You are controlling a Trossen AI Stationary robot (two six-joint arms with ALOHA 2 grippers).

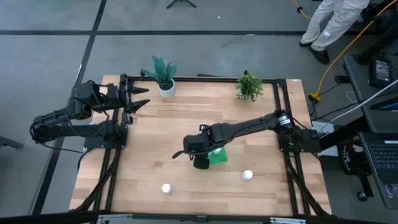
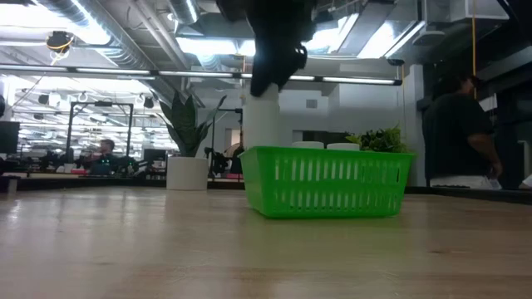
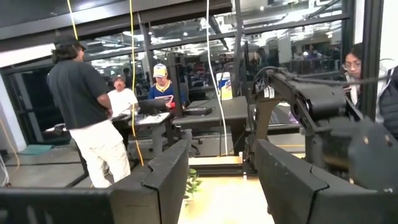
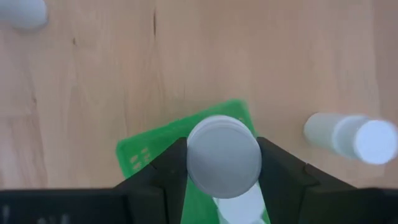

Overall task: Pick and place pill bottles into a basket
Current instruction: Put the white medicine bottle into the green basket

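My right gripper (image 1: 200, 154) is over the table's middle, above the green basket (image 1: 219, 155), and is shut on a white pill bottle (image 2: 262, 120). In the right wrist view the bottle's cap (image 4: 224, 155) shows between the fingers, with the basket (image 4: 155, 152) below. The caps of two bottles (image 2: 325, 146) show above the basket's rim (image 2: 328, 154). One bottle (image 1: 247, 175) stands upright on the table right of the basket; another (image 1: 166, 188) stands near the front edge. My left gripper (image 1: 140, 99) waits open at the far left, empty. My right gripper pinches the bottle's upper end, at the cap's two sides (image 4: 189, 163), between its two fingers. The fingers (image 2: 278, 62) come from above, pointing down. The bottle hangs upright below them over the basket's left end, its lower end about level with the rim.
A potted plant in a white pot (image 1: 165, 79) and a small bushy plant (image 1: 249, 86) stand along the far edge. Bare wood lies left of and in front of the basket. People (image 3: 84, 112) stand and sit beyond the table.
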